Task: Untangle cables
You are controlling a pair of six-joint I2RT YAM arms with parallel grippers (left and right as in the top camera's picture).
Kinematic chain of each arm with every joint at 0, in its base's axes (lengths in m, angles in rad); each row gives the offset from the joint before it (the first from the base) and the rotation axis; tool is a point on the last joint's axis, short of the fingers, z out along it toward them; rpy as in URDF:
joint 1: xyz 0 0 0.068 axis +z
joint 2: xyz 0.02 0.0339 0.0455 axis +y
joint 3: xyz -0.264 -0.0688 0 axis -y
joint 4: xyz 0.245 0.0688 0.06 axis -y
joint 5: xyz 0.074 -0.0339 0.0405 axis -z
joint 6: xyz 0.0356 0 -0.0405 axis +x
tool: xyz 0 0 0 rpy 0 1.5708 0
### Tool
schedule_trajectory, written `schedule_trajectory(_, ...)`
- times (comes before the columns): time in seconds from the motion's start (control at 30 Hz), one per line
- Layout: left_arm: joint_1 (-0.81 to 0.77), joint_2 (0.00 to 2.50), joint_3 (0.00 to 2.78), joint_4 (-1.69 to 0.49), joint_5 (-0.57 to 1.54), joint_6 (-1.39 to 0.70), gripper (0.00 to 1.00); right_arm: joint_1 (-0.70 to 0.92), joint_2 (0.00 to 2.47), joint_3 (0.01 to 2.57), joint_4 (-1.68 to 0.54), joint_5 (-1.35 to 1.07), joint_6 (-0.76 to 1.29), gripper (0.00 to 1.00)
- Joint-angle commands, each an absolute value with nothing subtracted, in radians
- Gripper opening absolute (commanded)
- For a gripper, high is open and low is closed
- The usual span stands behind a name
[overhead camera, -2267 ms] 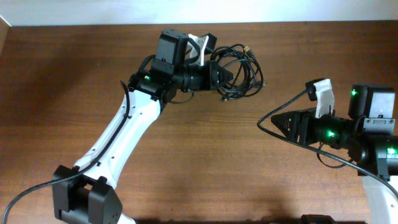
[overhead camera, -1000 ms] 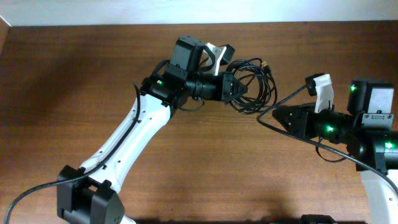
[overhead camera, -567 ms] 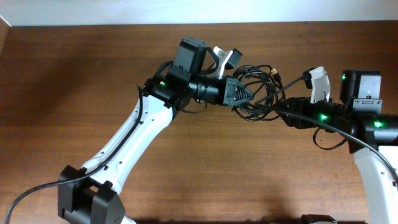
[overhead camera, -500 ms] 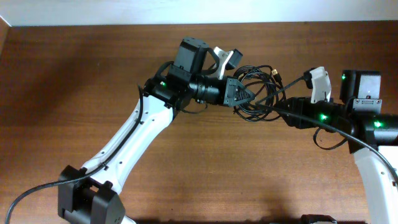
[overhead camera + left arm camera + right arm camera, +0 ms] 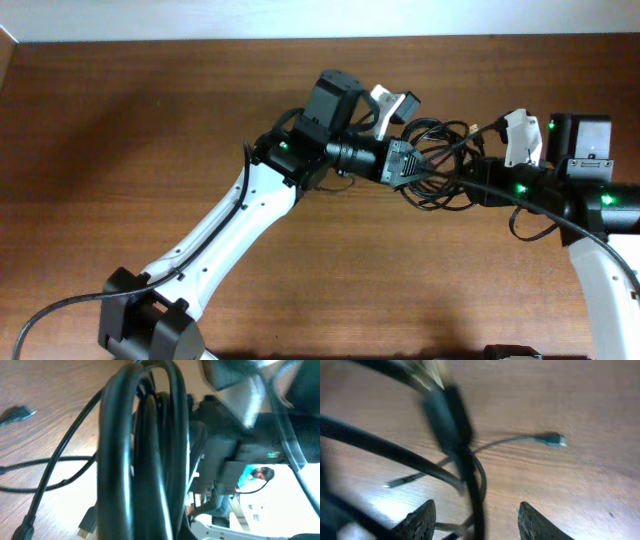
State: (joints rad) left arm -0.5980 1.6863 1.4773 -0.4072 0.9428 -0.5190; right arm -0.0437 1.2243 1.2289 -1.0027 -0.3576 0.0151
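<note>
The cables (image 5: 440, 165) are a black bunch of loops, right of the middle of the table (image 5: 120, 150) and toward its far side. They sit between the two grippers.

On the left, the white left arm (image 5: 230, 240) reaches up and across from the near edge. Its left gripper (image 5: 413, 172) pokes into the left side of the bunch. It is pressed together on the cables and holds them. In the left wrist view the thick loops fill the middle, very close to the camera, and the fingers themselves cannot be seen. Thin cords hang from the loops above the wood, and a small plug (image 5: 17, 411) hangs in the air at the far left.

On the right of the bunch, the right gripper (image 5: 468, 186) comes in from the right arm (image 5: 590, 200). Its tip is in among the loops. In the right wrist view its two fingers (image 5: 420, 520) stand apart. One cord runs down between them, but they are not squeezing it. A second plug (image 5: 551, 438) hangs above the wood further off, with its thin cord curving back to the bunch.
</note>
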Motion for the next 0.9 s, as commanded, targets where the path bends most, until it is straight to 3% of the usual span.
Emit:
schedule_trajectory(0.0,-0.543,1.665,1.489,-0.344,1.113,-0.53,0.0,-0.047,1.267,1.242,-1.03,-0.16,0.028,0.51)
schedule_trajectory(0.37,-0.367,1.665,1.489,-0.371,1.203,-0.443,0.0,-0.048,1.327,1.242,-1.043,-0.189,0.087,0.46)
schedule_trajectory(0.5,-0.368,1.665,1.489,-0.585,0.964,-0.249,0.0,-0.048,1.251,1.249,-1.043,-0.265,0.086,0.48)
schedule_trajectory(0.53,-0.368,1.665,1.489,-0.629,0.9,-0.222,0.0,-0.048,1.22,1.252,-1.043,-0.27,0.086,0.56)
schedule_trajectory(0.6,-0.368,1.665,1.489,-0.7,0.821,-0.149,0.0,-0.048,1.132,1.254,-1.044,-0.27,0.086,0.83)
schedule_trajectory(0.63,-0.368,1.665,1.489,-0.719,0.822,-0.095,0.0,-0.048,1.092,1.254,-1.046,-0.271,0.086,0.89)
schedule_trajectory(0.77,-0.382,1.665,1.489,-0.791,0.828,0.126,0.0,-0.047,0.981,1.254,-1.068,-0.322,0.067,0.92)
schedule_trajectory(0.87,-0.445,1.665,1.489,-0.854,0.877,0.327,0.0,-0.047,0.923,1.254,-1.086,-0.441,-0.073,0.92)
